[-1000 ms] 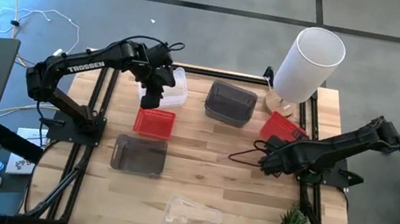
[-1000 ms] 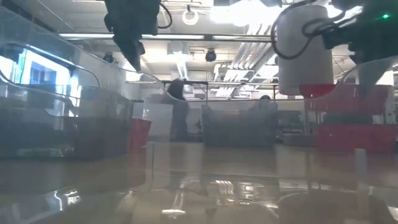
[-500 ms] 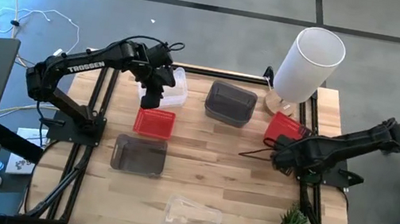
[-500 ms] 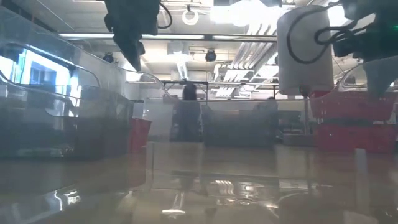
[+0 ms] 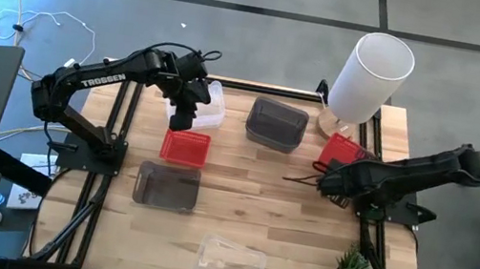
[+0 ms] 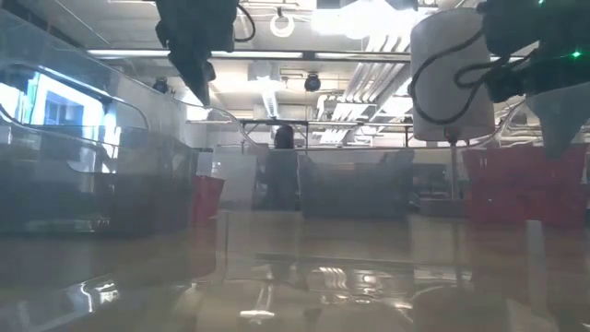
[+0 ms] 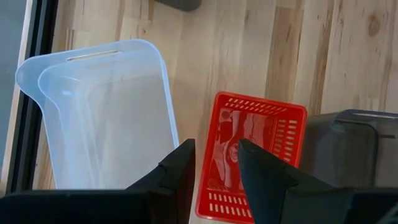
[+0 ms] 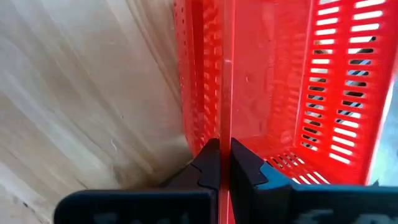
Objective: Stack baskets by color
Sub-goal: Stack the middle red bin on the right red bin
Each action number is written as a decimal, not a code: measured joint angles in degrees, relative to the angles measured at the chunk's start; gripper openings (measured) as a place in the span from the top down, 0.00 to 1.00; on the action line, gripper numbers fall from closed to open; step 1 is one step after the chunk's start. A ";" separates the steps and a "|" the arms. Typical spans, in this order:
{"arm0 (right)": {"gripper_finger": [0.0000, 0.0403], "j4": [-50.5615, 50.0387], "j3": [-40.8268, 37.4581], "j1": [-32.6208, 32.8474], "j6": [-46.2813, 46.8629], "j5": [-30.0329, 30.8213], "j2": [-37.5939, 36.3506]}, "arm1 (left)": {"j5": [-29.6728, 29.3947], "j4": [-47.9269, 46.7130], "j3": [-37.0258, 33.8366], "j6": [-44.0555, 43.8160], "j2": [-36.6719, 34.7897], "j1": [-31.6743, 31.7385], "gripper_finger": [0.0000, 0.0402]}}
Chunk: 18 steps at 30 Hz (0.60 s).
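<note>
Red mesh basket (image 5: 341,154) at the desk's (image 5: 240,193) right edge is clamped by its thin rim in the right pincer (image 5: 324,180); that narrow hold could let it twist or slip free. Left pincer (image 5: 182,118), fingers apart and empty, hovers above another red basket (image 5: 186,147).

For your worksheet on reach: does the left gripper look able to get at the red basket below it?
Probably yes: the left gripper hangs open just above the red basket, with nothing between them.

We see left hand (image 5: 183,118) hovering above red basket (image 5: 186,147); right hand (image 5: 327,179) beside second red basket (image 5: 341,153), near white cylinder (image 5: 371,76).
</note>
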 joint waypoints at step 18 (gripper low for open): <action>0.93 2.82 0.00 -0.92 1.76 -2.42 2.73 | 0.00 -0.02 0.00 0.17 0.00 -0.01 0.74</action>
